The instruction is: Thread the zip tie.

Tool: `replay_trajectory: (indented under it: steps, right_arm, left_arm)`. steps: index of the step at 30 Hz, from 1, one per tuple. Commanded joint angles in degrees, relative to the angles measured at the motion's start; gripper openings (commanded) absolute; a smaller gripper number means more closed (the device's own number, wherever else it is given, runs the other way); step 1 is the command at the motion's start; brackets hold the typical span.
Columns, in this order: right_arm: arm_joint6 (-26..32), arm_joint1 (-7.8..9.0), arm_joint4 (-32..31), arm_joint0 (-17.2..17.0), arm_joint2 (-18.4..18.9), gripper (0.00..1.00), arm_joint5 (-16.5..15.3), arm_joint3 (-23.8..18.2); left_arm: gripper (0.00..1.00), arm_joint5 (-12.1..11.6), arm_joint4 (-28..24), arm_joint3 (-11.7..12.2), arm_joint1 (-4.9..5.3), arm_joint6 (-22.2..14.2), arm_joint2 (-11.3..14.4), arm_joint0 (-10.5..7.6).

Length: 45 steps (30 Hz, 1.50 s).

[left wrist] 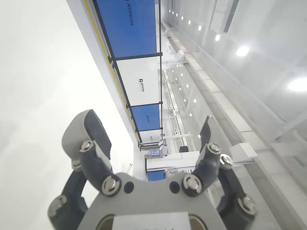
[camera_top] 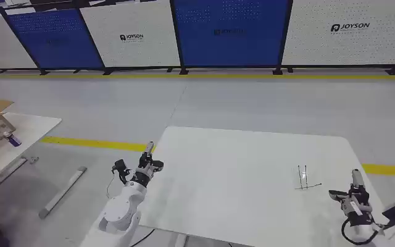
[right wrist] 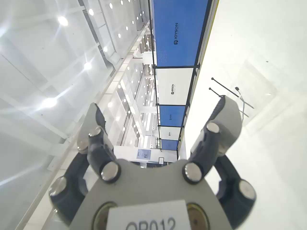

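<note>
The left arm (camera_top: pixel 126 200) comes up at the near-left corner of the white surface (camera_top: pixel 234 185). Its wrist is angled toward the far side, so the left pincer (camera_top: pixel 149 147) sits just over the surface's left edge. In the left wrist view the left pincer (left wrist: pixel 151 132) is spread wide and has nothing between its fingers (left wrist: pixel 96 130) - one finger is over the surface, the other out over the room beyond.

The right arm (camera_top: pixel 358 213) stands at the near-right corner, with its forearm pointing to the far side. The right pincer (camera_top: pixel 355 175) hangs at the surface's right edge, and the right wrist view shows it (right wrist: pixel 160 113) gaping just as wide and holding nothing.

The zip ties (camera_top: pixel 307 179) lie flat on the right part of the surface, left of the right pincer and apart from it, and well away from the left one. Two are thin and black (right wrist: pixel 225 87), lying side by side, and a third black one (right wrist: pixel 244 102) crosses at their near ends.
</note>
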Motion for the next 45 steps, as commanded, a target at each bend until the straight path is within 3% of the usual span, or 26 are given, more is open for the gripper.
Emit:
replay_trajectory:
  steps: [1,7,12,16,45]
  right_arm:
    - [0.57,0.06,-1.25,0.01,0.1,1.0,-0.04,-0.07]
    - [8.5,0.65,-5.47,-1.45,2.74,1.0,0.12,-1.97]
    - [24.05,1.98,-8.99,-2.9,7.6,1.0,2.31,-4.67]
    - [30.81,2.62,-11.09,-3.15,9.88,1.0,3.21,-5.46]
    - [30.94,2.65,-11.0,-2.95,10.15,1.0,3.6,-5.17]
  left_arm:
    - [1.0,0.0,0.0,0.0,0.0,0.0,0.0,0.0]
    - [1.0,0.0,0.0,0.0,0.0,0.0,0.0,0.0]
    - [1.0,0.0,0.0,0.0,0.0,0.0,0.0,0.0]
    - [1.0,0.0,0.0,0.0,0.0,0.0,0.0,0.0]
    - [1.0,0.0,0.0,0.0,0.0,0.0,0.0,0.0]
